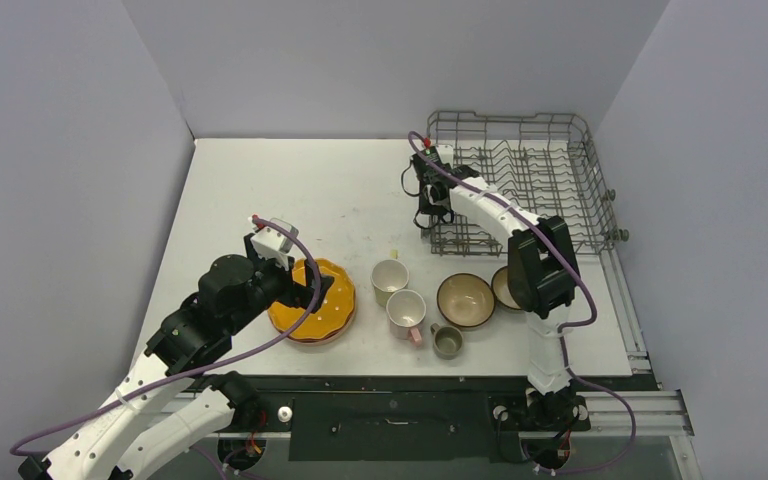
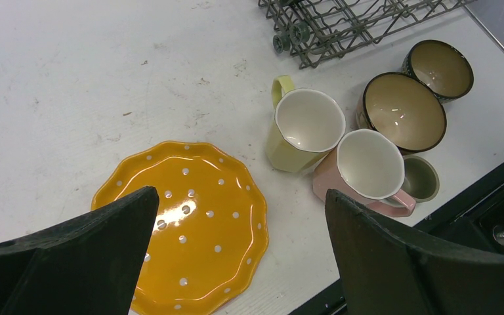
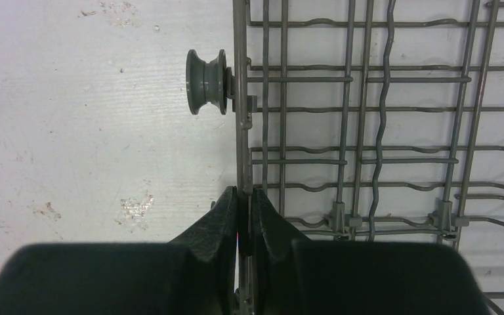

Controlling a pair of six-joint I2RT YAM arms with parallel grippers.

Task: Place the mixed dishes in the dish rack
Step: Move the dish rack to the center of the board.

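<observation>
Left pincer [image 2: 239, 197]: jaws spread wide with nothing between them, hanging over the plate, well to the near left of the dish rack [image 1: 505, 116].
Orange white-dotted scalloped plate [image 1: 335, 300]: flat on top of another plate, well apart from the dish rack on its near-left side, the farthest dish from it.
Small grey-olive cup [image 1: 447, 341]: upright, mouth up, on the near side of the dish rack's near-left corner, touching or just beside the pink mug.
Pink mug [image 1: 406, 310]: upright, near and left of the dish rack's near-left corner.
Pale yellow mug [image 1: 389, 276]: upright, just beside the pink mug on the side nearer the dish rack, handle pointing towards it.
Two brown bowls [image 1: 465, 300]: mouths up, side by side just in front of the dish rack's near edge; the right one is partly hidden by the right arm.
Right pincer [image 3: 243, 197]: pinched tight on the wire of the dish rack's left side wall.
Roller wheel [image 3: 207, 82]: on the outside of that same wall.
Dish rack: on the bench's far right, no dishes in it.
</observation>
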